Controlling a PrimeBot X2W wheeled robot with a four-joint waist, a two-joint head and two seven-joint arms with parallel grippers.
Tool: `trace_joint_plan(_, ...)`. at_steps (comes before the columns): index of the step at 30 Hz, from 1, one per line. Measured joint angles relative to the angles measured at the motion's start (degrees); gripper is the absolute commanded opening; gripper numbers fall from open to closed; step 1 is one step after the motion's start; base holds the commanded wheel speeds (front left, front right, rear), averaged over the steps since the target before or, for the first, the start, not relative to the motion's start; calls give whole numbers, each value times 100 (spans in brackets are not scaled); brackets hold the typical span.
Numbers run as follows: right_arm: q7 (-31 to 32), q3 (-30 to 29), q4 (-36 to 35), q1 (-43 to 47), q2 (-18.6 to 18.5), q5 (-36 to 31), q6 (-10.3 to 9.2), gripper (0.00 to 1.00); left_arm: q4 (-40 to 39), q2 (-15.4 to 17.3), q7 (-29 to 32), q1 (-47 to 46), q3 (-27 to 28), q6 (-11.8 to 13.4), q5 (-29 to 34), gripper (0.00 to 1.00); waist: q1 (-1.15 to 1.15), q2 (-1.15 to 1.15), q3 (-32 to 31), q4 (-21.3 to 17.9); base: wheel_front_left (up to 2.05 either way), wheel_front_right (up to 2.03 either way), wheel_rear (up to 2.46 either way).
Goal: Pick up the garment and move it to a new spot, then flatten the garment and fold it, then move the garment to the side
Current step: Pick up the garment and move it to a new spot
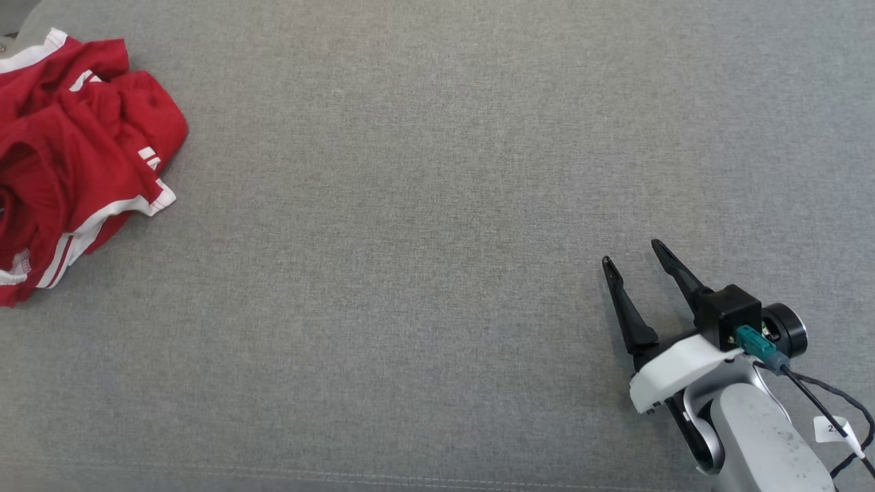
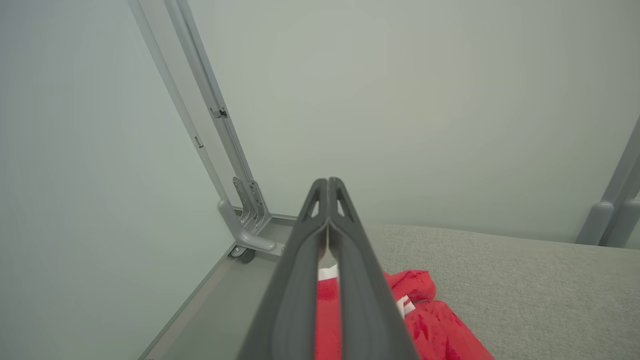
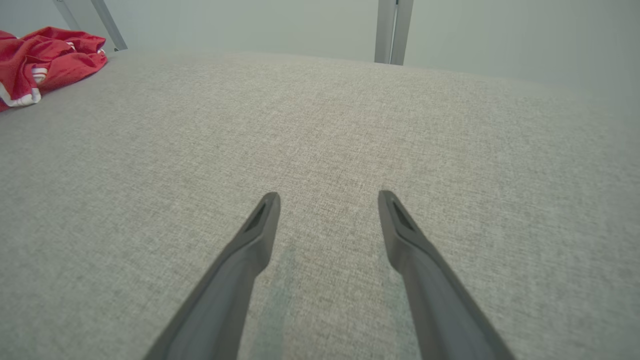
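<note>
Head view looks down on a broad grey woven fabric surface [image 1: 410, 239], finely textured, with a stitched seam near its lower edge. The crumpled red knit garment with white stripes [image 1: 75, 157] lies bunched in soft folds at the surface's far left, partly cut off by the picture edge. The right gripper [image 1: 632, 252], two long dark tapered fingers on a white and grey wrist, sits at the lower right with its fingers spread wide and nothing between them, well apart from the garment, with bare cloth all the way between. Left wrist view brings in the left gripper [image 2: 327, 181], its dark slotted fingers pressed together tip to tip with no cloth visibly caught, raised over the garment near the surface's rim, where a grey metal frame post [image 2: 200, 100] rises against a pale smooth wall [image 2: 425, 100]. Right wrist view has the garment at its upper left corner, by the surface's far edge
</note>
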Motion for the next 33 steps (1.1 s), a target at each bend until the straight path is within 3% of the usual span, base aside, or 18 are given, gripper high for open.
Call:
trace_joint_plan(3, 0, -93, 40, 129, 7, 7, 0, 100, 90, -113, 49, 51, 5, -66, -116, 0, 0, 0, -113, -53, 0, 0, 0)
trace_joint_plan(4, 0, -131, 47, 153, 9, 7, 0, 100, 113, -133, 82, 87, -13, -85, -137, 35, 0, 0, -144, -67, 0, 0, 0)
trace_joint_plan(5, 0, -159, 54, 173, 10, 7, 0, 100, 135, -143, 102, 136, -34, -93, -152, 100, 0, 0, -170, -79, 0, 0, 0)
trace_joint_plan(21, 0, -154, 18, 5, -178, -14, 0, 100, 700, -301, 546, 513, -157, -126, -461, 100, 0, 0, 312, -218, 0, 0, 0)
trace_joint_plan(30, 0, -193, -14, -51, -225, -14, 0, 100, 999, -320, 687, 564, -238, 479, -420, 100, 0, 0, 529, -359, 0, 0, 0)
trace_joint_plan(31, 0, -193, -9, -58, -216, -14, 0, 100, 1013, -321, 695, 564, -252, 509, -415, 44, 0, 0, 523, -360, 0, 0, 0)
trace_joint_plan(32, 0, -191, -2, -62, -208, -14, 0, 100, 1026, -323, 739, 564, -259, 522, -413, 0, 0, 0, 513, -357, 0, 0, 0)
trace_joint_plan(33, 0, -188, 4, -64, -201, -14, 0, 100, 1044, -326, 778, 564, -261, 522, -414, 0, 0, 0, 503, -352, 0, 0, 0)
